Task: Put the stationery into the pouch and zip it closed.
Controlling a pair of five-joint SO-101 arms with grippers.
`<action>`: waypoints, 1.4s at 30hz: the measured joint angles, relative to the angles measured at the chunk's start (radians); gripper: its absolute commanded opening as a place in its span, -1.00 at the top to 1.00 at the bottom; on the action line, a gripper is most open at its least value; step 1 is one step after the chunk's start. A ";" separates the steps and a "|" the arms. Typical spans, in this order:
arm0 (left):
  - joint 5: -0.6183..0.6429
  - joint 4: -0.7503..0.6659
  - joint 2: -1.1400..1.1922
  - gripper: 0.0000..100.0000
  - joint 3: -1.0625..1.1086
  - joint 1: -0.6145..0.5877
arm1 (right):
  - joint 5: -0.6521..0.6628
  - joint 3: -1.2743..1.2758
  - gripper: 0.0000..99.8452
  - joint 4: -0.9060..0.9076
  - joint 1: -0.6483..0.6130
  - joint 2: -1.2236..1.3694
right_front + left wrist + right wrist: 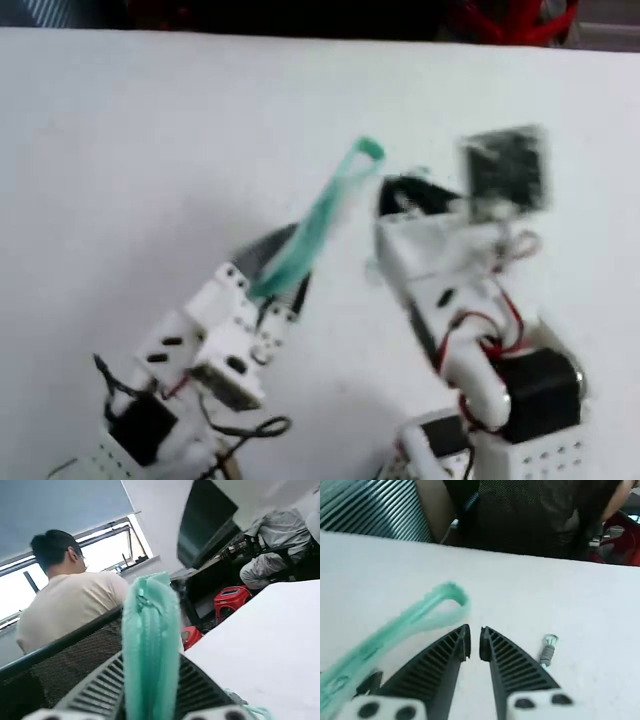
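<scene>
The left arm (190,350) comes up from about 7 o'clock on the white table (150,150), and the left gripper (280,285) sits just short of the table's middle. Its black ribbed fingers (95,680) are clamped on a teal zip pouch (325,215), one finger on each flat side. The pouch is lifted off the table and held edge-on. In the left wrist view its zipper seam runs up the narrow edge between the fingers. From the gripper the pouch slants away toward 1 o'clock, and its rounded free end is in the air near the middle of the table. I cannot tell whether the zipper is fully closed, or whether anything is inside. The right arm (470,300) rises from about 5 o'clock. The right gripper (472,640) is at roughly 3 o'clock from the pouch's free end, near it but not touching. Its two black fingers are drawn almost together, with only a thin slit between the tips and nothing held between them. In the right wrist view the pouch's free end hangs over the table just beside those fingertips. A small grey-and-teal piece (547,650) lies flat on the table on the far side of the right gripper from the pouch. It is too small to identify.
</scene>
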 measured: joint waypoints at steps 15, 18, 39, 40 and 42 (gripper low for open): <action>-0.023 -0.227 0.293 0.95 -0.015 -0.068 | -0.066 0.468 0.90 -0.351 0.008 -0.419; -0.008 -0.279 0.387 0.95 -0.014 -0.058 | -0.066 0.477 0.90 -0.365 0.014 -0.405; 0.035 0.462 -0.008 0.90 -0.041 0.052 | 0.137 -0.152 0.96 0.141 -0.014 0.124; 0.063 0.482 -0.009 0.84 -0.055 0.052 | 0.160 -0.172 0.96 0.181 -0.041 0.130; 0.126 0.508 -0.009 0.74 -0.078 0.031 | 0.199 -0.195 0.96 0.253 -0.092 0.135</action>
